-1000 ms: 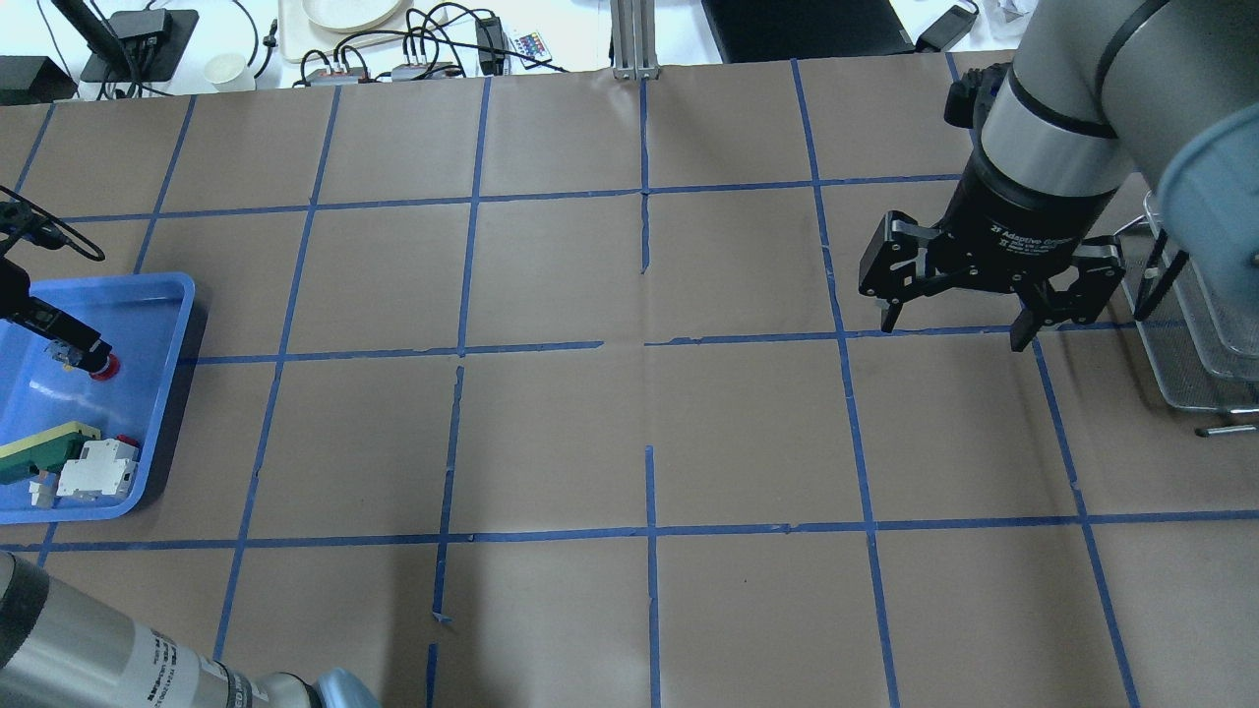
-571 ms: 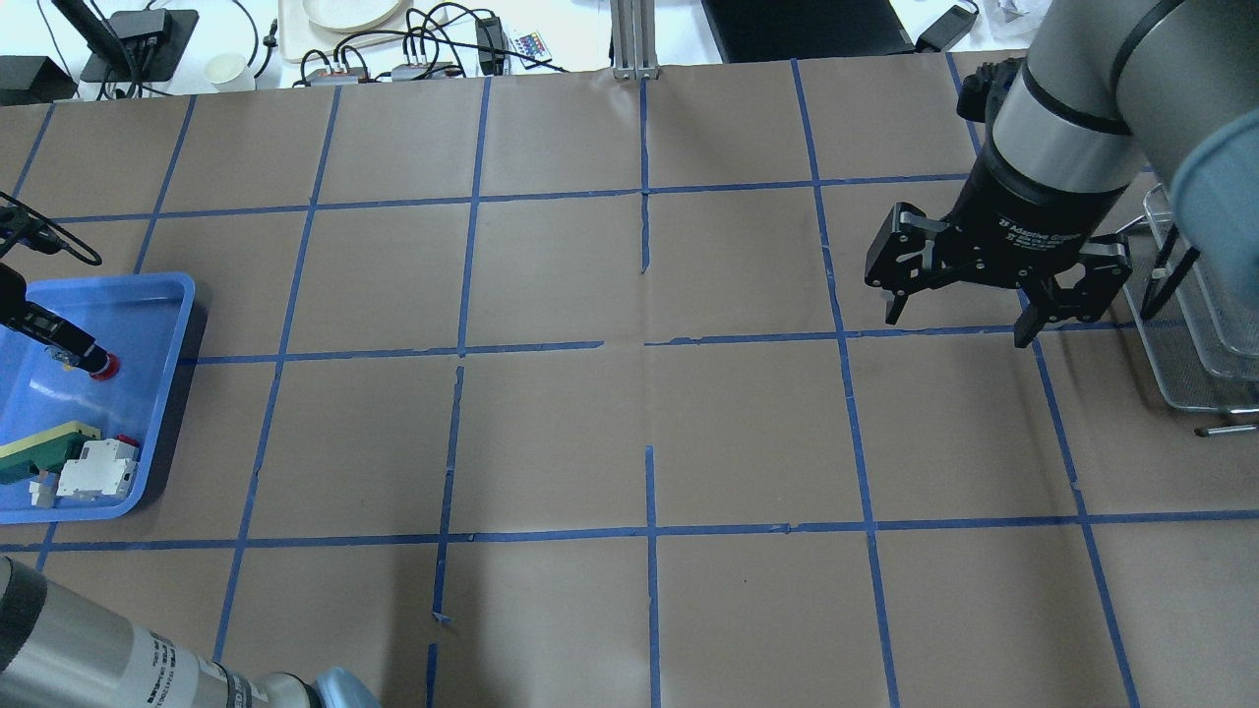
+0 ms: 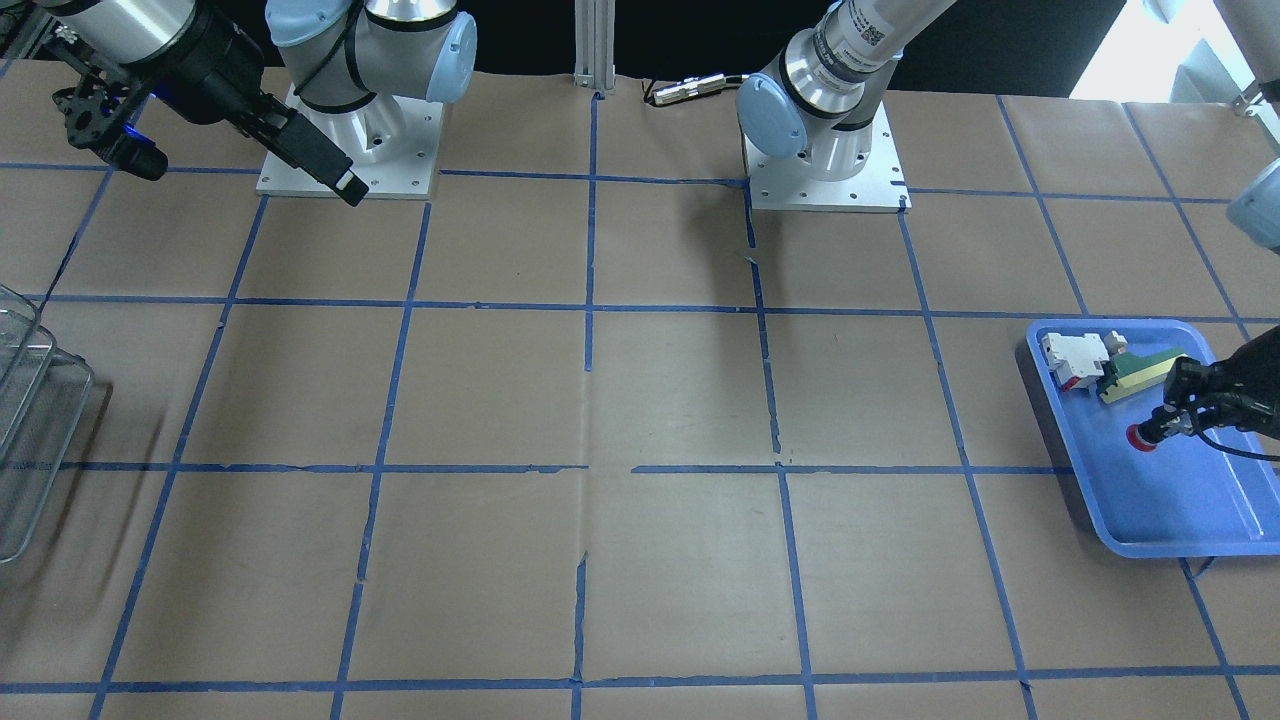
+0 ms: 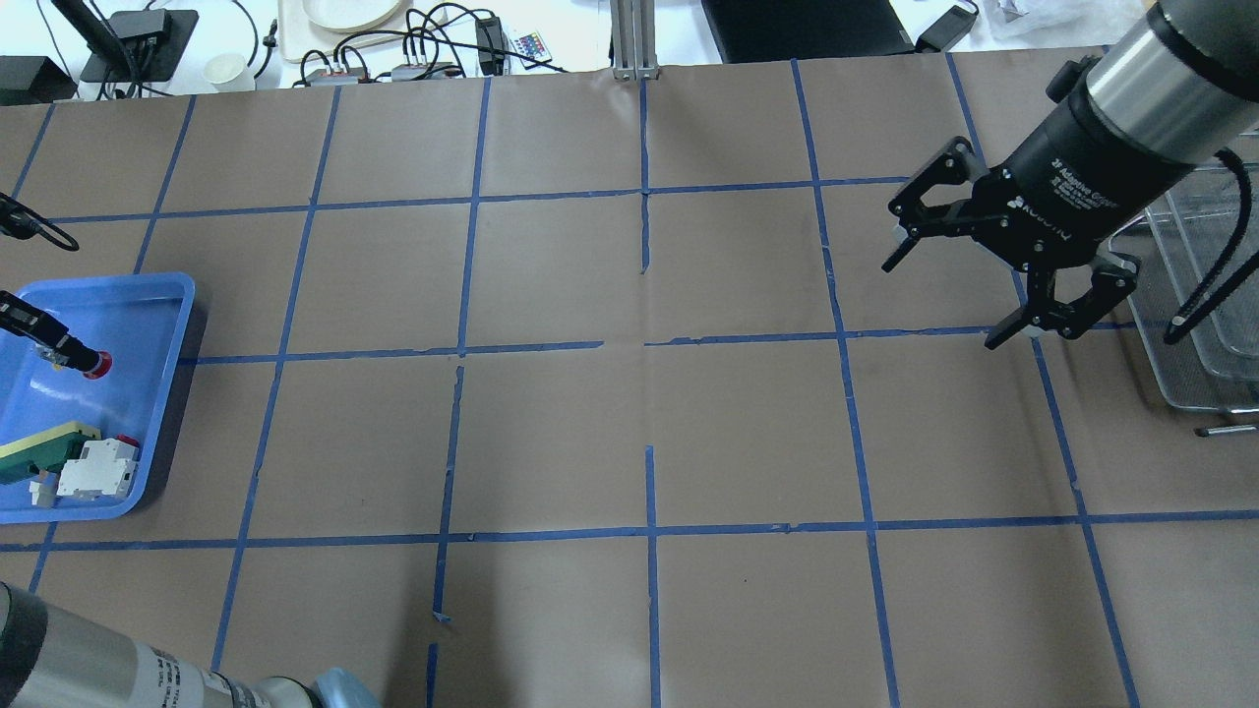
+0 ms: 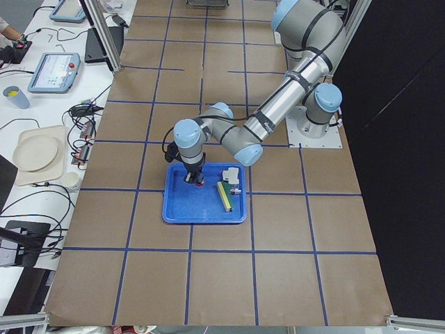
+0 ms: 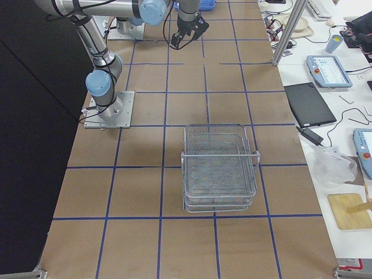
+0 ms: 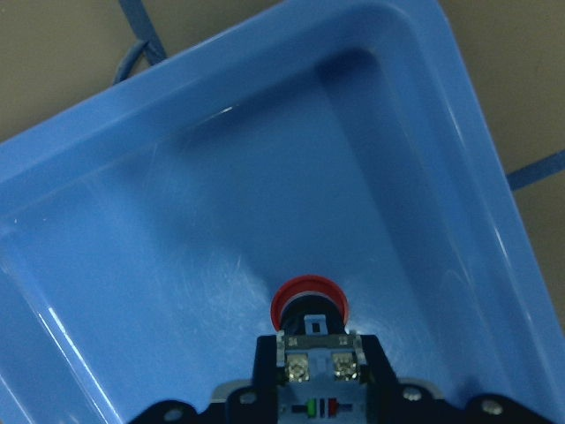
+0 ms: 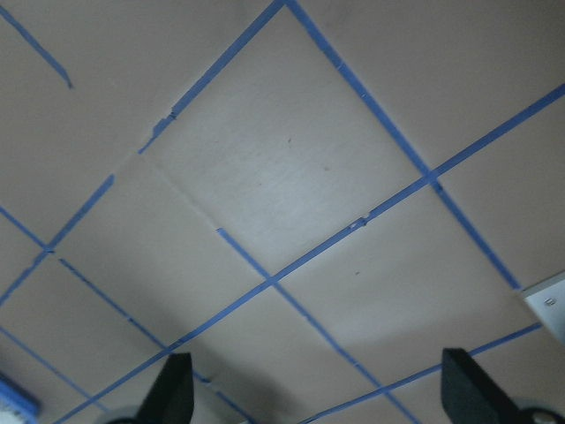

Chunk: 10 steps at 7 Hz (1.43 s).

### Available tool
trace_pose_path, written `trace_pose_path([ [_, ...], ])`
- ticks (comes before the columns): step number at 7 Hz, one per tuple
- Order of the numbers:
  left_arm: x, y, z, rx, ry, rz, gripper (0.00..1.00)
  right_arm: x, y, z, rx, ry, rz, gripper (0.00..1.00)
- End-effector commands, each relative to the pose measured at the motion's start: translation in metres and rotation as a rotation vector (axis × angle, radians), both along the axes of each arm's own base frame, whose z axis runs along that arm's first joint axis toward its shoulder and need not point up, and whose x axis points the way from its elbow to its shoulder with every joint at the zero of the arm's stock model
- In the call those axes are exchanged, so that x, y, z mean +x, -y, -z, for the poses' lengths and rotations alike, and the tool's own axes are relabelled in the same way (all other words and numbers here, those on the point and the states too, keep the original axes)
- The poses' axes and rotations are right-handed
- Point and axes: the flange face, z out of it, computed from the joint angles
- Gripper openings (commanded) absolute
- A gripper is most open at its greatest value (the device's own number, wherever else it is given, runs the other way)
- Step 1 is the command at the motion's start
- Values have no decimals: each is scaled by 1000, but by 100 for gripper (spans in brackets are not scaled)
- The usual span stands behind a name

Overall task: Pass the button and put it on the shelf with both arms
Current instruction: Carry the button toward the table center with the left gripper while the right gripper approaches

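The button point(image 4: 93, 364), red cap and black barrel, hangs over the blue tray point(image 4: 167, 287) at the table's left end. My left gripper point(image 4: 57, 346) is shut on its rear block. In the left wrist view the button point(image 7: 309, 305) points cap-first at the tray's floor point(image 7: 221, 230). The front-facing view has the button point(image 3: 1141, 437) in the left gripper point(image 3: 1180, 405). My right gripper point(image 4: 937, 306) hovers open and holds nothing, just left of the wire-mesh shelf point(image 4: 1195, 295). That shelf point(image 6: 220, 168) stands whole in the right exterior view.
A white-and-red boxy part point(image 4: 96, 469) and a green-and-yellow block point(image 4: 39, 450) lie at the tray's near end. Both arm bases point(image 3: 825, 165) are bolted at the robot's edge. Cables and devices point(image 4: 393, 59) lie past the far edge.
My right gripper has turned, so its open fingers now point down-left. The left gripper has risen slightly with the button in it.
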Motion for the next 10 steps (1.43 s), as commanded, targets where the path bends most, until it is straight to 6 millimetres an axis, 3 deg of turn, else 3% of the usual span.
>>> trace_pose_path([
  [1, -62, -26, -43, 36, -203, -45, 16, 7, 4, 1, 76, 174, 178, 100],
  [3, -137, -45, -68, 5, -406, -86, 15, 27, 9, 3, 123, 404, 287, 100],
  [4, -188, -57, -74, -7, -533, -100, 13, 32, 13, 11, 157, 489, 328, 100],
  [6, -309, -82, -86, -20, -721, -140, 13, 39, 23, 33, 217, 663, 391, 100],
  [7, -343, -97, -88, -9, -786, -177, 13, 39, 32, 45, 258, 703, 420, 100],
  [9, -396, -101, -102, 28, -941, -256, 12, 35, 38, 64, 357, 693, 497, 100],
  [10, -433, -100, -111, 35, -992, -239, 11, 30, 36, 74, 378, 694, 515, 100],
])
